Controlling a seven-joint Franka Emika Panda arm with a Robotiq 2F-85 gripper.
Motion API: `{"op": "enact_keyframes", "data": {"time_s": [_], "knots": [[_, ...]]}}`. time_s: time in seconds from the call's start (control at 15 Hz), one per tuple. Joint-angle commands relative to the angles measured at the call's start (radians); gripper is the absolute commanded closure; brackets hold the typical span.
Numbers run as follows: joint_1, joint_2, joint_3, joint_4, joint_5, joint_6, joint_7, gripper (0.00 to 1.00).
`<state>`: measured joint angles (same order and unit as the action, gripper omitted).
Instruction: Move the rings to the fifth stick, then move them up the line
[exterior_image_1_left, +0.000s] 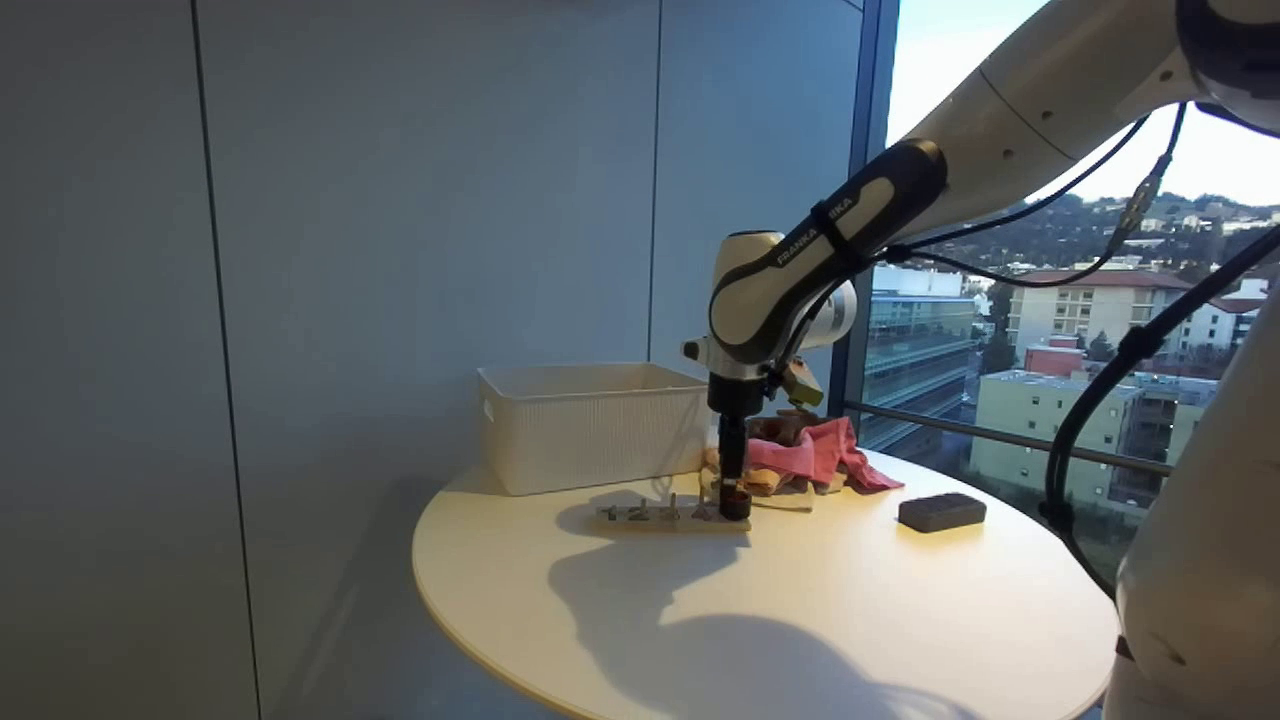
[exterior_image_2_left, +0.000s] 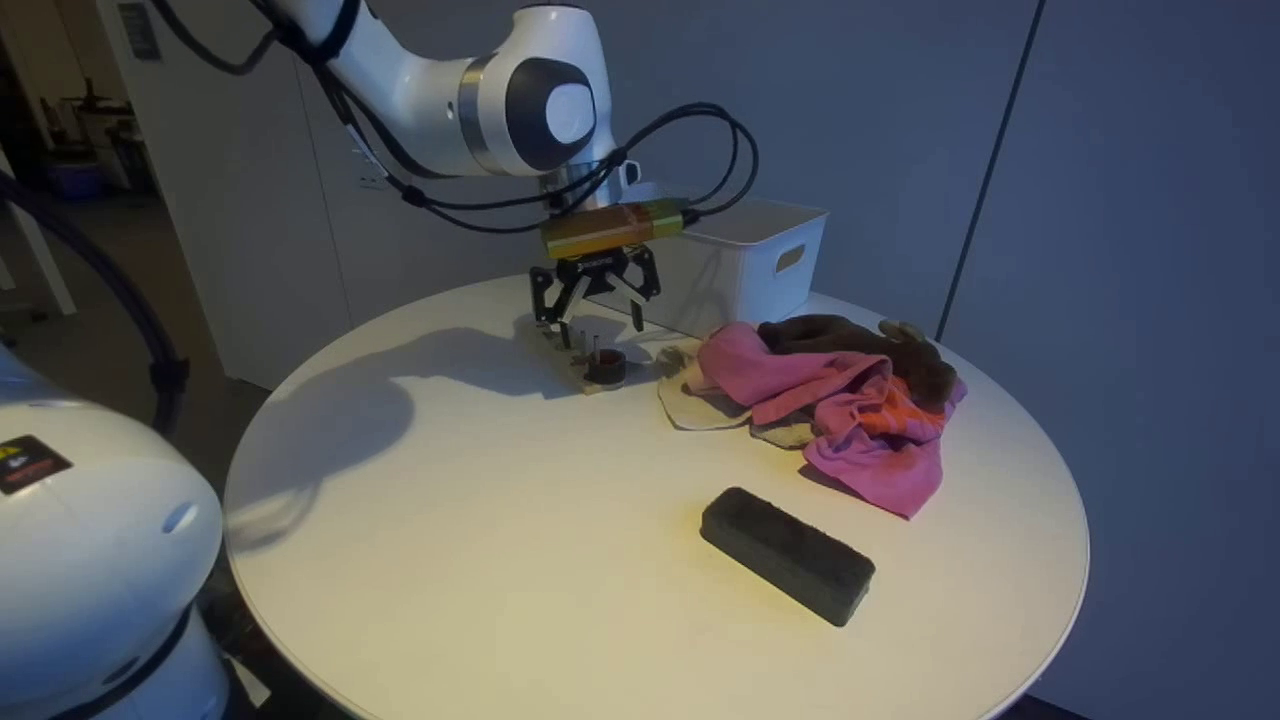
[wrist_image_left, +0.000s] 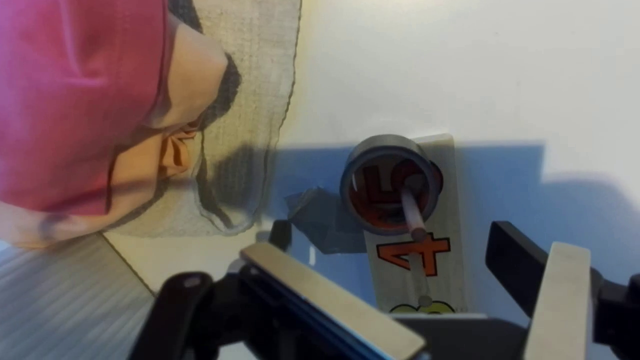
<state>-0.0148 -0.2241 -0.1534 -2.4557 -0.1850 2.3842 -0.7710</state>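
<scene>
A dark ring (wrist_image_left: 386, 143) with a reddish inside lies around the fifth stick (wrist_image_left: 411, 210), over the printed 5 at the end of the wooden rack (wrist_image_left: 397, 287). A loose grey flap (wrist_image_left: 325, 225) sticks out from its side. The stick beside the 4 (wrist_image_left: 419, 275) is bare. In both exterior views the ring (exterior_image_1_left: 738, 506) (exterior_image_2_left: 606, 368) shows at one end of the rack (exterior_image_1_left: 665, 523) (exterior_image_2_left: 600, 388). My gripper (exterior_image_2_left: 601, 326) stands open just above the rack, its fingertips on either side of the line near the 4, apart from the ring. Nothing is between them.
A white box (exterior_image_1_left: 595, 440) stands behind the rack. The pink cloth heap (exterior_image_2_left: 780, 370), with a beige cloth edge (wrist_image_left: 260, 90) under it, lies close to the rack's ring end. Farther along the round table (exterior_image_2_left: 480, 560) is a black block (exterior_image_2_left: 788, 555).
</scene>
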Motion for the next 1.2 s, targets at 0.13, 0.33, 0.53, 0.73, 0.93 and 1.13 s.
{"op": "enact_keyframes", "data": {"time_s": [0.13, 0.33, 0.53, 0.73, 0.93, 1.13], "knots": [[-0.007, 0.064, -0.021, 0.03, 0.074, 0.056, -0.12, 0.0], [-0.013, 0.099, -0.018, 0.041, 0.088, 0.061, -0.14, 0.0], [-0.021, 0.129, -0.015, 0.053, 0.105, 0.056, -0.159, 0.0], [-0.028, 0.144, -0.012, 0.06, 0.134, 0.052, -0.189, 0.26], [-0.03, 0.146, -0.009, 0.066, 0.157, 0.047, -0.212, 0.51], [-0.031, 0.14, -0.008, 0.072, 0.163, 0.034, -0.225, 0.72]]}}
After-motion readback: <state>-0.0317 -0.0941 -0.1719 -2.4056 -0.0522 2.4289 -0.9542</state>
